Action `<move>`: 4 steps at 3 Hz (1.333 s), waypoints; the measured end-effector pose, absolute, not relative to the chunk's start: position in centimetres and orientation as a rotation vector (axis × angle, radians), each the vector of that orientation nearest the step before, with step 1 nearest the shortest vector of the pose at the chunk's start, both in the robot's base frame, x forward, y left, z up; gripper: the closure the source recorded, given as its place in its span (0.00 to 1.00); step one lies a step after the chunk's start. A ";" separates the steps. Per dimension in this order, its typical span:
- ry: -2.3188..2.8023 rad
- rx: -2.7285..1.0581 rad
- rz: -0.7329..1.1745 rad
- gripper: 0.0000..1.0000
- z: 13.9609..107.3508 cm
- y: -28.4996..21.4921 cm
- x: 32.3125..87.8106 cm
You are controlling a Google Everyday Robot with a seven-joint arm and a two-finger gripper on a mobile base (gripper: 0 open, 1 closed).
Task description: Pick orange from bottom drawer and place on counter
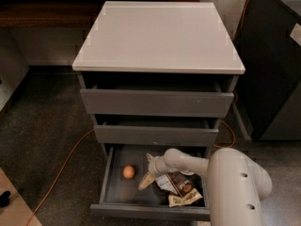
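Camera view, looking down on the cabinet: the pale tabletop point(157, 36) that serves as the counter lies level on top. The bottom drawer point(108, 173) stands pulled out. The robot's arm point(235, 187) reaches into it from the right, over a heap of snack packets point(181, 189). The gripper point(145, 182) sits low above the drawer floor, just right of the orange point(128, 172) and apart from it; whether it is parted or closed cannot be told. The orange rests alone, left of centre. It is judged light, firm and smooth-skinned, and liable to roll. It is best taken squarely across its widest girth with a moderate squeeze.
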State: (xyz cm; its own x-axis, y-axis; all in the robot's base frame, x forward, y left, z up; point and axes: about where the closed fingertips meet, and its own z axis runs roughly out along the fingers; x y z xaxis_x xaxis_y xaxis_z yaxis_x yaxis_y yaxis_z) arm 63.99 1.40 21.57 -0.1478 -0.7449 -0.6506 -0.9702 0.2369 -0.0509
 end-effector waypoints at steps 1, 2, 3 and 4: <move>1.968 -1.525 0.513 0.00 20.5 1.5 66.0; 2.003 -1.476 0.500 0.00 19.1 2.2 66.6; 2.001 -1.475 0.506 0.00 19.0 2.2 66.7; 1.969 -1.462 0.610 0.00 16.7 3.2 67.3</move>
State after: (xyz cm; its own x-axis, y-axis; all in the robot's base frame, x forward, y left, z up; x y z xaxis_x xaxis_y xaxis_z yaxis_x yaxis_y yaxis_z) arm 67.30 3.20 16.72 -0.2093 -0.6799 -0.7028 -0.9580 0.2865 0.0081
